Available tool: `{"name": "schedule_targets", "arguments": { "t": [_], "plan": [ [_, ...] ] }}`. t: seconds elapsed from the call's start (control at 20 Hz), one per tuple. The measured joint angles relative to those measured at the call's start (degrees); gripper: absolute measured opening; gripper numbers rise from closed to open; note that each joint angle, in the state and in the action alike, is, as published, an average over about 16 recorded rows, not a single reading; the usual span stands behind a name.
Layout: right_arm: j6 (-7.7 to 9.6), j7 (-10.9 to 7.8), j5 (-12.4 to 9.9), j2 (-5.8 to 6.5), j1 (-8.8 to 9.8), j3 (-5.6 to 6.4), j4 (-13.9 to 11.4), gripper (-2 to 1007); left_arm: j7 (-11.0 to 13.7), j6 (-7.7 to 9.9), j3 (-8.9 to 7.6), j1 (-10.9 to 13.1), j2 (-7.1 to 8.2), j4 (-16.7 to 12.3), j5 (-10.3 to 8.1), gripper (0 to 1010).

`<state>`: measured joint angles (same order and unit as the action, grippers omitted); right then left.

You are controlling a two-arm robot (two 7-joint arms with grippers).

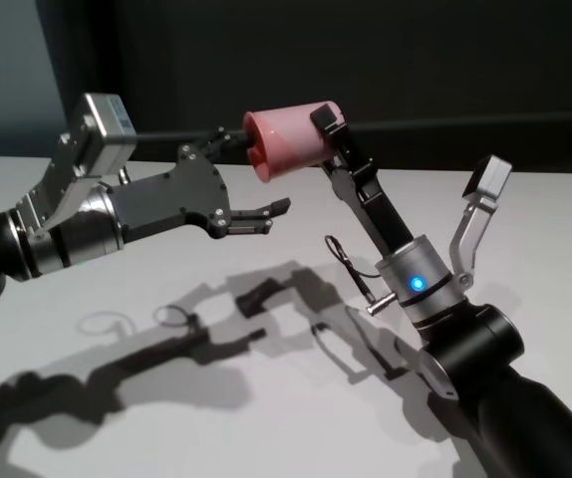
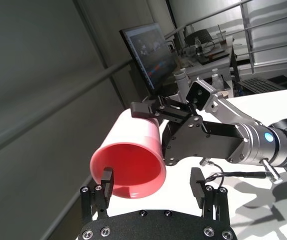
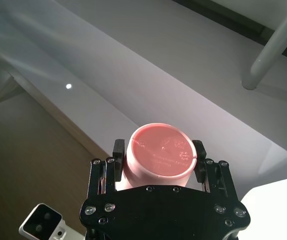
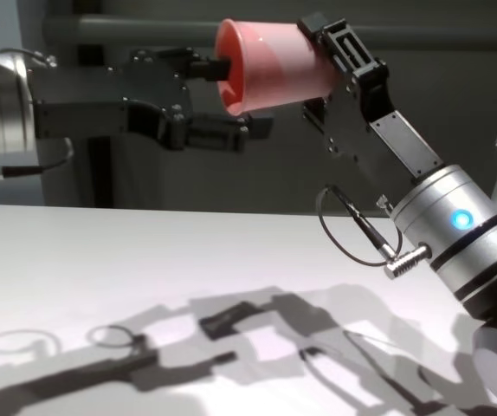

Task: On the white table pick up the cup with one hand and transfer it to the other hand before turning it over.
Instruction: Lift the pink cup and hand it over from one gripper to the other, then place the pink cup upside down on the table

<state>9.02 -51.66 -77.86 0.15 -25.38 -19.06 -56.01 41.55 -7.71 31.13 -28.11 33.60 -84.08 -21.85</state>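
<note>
The right gripper (image 1: 331, 134) clamps the cup (image 1: 286, 139) above the worktop (image 1: 266, 398), its long axis lying sideways, mouth facing the released left gripper (image 1: 241, 184), one finger inside the rim.

No legible text, label, brand or number appears; faint embossed marks on the base of the cup (image 3: 159, 152), between the jaws, cannot be read.

My head and chest cameras face forward over the plain matte white desk (image 1: 166, 418); both wrist cameras sit close, looking along their own fingers.
</note>
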Motion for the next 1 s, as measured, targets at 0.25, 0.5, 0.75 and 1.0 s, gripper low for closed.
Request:
{"name": "schedule_targets", "arguments": {
  "t": [0.25,0.5,0.75,1.0],
  "plan": [
    [0.00,-0.01,0.0,0.00,0.00,0.00,0.0,785,-3.4,1.73,-3.39,3.4,1.93,-3.3,-1.26,1003],
    [0.00,-0.01,0.0,0.00,0.00,0.00,0.0,785,-6.2,3.26,-6.53,6.2,3.34,-6.1,-2.24,1003],
    [0.00,-0.01,0.0,0.00,0.00,0.00,0.0,785,-7.8,4.56,-8.26,7.8,4.13,-7.7,-2.64,1003],
    [0.00,0.00,0.0,0.00,0.00,0.00,0.0,785,-8.0,4.85,-8.46,7.9,4.19,-7.8,-2.63,1003]
  ]
}}
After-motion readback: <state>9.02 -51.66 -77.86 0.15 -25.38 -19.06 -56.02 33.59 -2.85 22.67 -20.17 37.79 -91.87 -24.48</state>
